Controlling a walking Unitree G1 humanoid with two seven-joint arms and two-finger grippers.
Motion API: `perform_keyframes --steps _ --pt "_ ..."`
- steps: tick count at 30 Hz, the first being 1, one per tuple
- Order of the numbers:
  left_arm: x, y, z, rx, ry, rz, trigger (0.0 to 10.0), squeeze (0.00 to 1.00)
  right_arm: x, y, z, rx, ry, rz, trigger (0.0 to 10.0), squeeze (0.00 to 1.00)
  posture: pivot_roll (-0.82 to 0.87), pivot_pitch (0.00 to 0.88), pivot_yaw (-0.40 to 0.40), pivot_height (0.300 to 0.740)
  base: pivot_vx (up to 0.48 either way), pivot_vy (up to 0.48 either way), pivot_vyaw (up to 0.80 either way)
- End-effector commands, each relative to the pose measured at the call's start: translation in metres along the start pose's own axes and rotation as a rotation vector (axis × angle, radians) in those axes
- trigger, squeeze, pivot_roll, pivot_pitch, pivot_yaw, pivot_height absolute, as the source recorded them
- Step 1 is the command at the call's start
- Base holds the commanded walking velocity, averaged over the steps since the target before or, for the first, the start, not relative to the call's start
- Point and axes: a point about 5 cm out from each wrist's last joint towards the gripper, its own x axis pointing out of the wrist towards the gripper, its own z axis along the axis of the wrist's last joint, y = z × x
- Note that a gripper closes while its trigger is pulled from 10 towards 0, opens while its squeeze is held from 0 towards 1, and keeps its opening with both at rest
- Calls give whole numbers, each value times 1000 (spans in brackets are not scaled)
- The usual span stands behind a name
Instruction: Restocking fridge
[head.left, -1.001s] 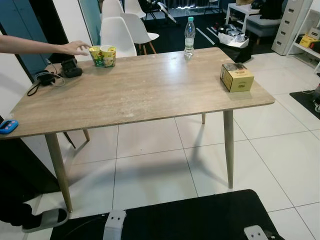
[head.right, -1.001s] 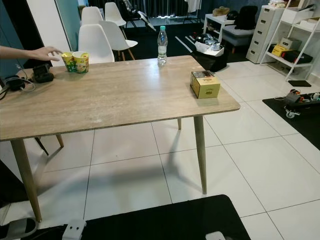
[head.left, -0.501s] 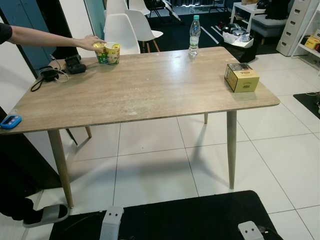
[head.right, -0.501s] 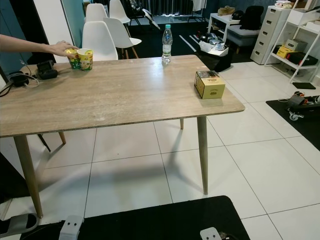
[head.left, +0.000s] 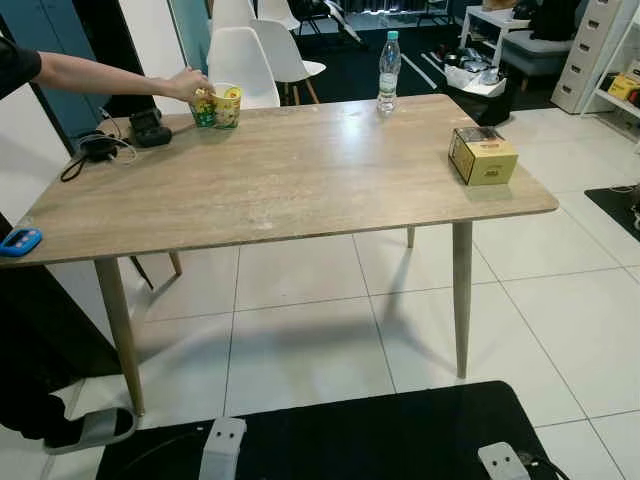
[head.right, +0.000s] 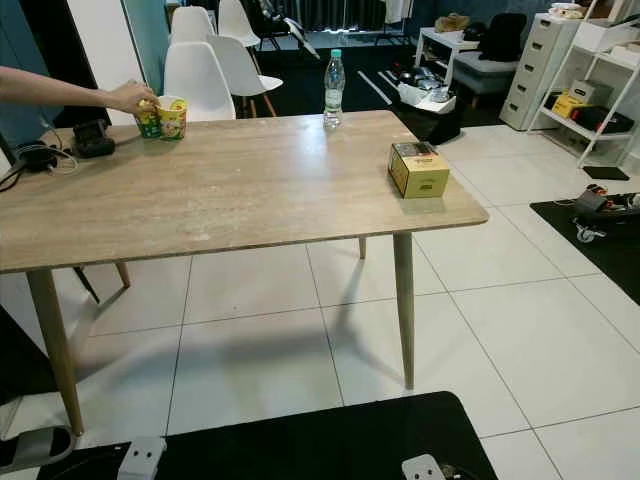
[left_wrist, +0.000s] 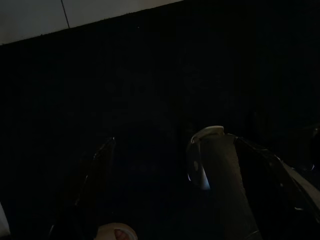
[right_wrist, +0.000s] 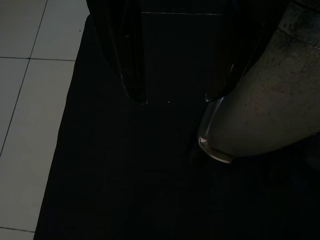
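A wooden table (head.left: 300, 175) stands before me. At its far left corner are two yellow-green cups (head.left: 217, 106), and a person's hand (head.left: 185, 84) is wrapped around the left one. A clear water bottle (head.left: 388, 72) stands at the far edge. Near the right end sits a yellow box (head.left: 483, 155). Both arms hang low over a black mat. In the dark left wrist view my left gripper (left_wrist: 175, 142) shows two faint fingers standing apart. My right gripper (right_wrist: 176, 97) is open, with nothing between its fingers.
White chairs (head.left: 244, 62) stand behind the table. A black device with cables (head.left: 148, 128) and a blue object (head.left: 18, 241) lie at the table's left end. The black mat (head.left: 350, 435) is at my feet, and a person's slipper (head.left: 90, 428) rests to its left. Drawers and shelves (head.right: 530, 60) stand at the far right.
The person's hand has moved from beside the cups onto the left cup. The whole view has shifted slightly. Bottle and box stay in place.
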Motion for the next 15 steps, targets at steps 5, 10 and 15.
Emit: perform_keyframes --steps 5,10,15 --pt "1 -4 -4 -15 17 -3 10000 0 0 0 2 -19 6 8 10000 0 73 0 -14 740 0 0 0" --pt "1 -4 -3 -14 15 -3 10000 0 1 2 2 -20 5 11 10000 0 74 0 -13 740 0 0 0" --pt "1 -5 -1 -13 12 -6 10000 0 1 3 3 -22 4 14 10000 0 79 0 -19 740 0 0 0"
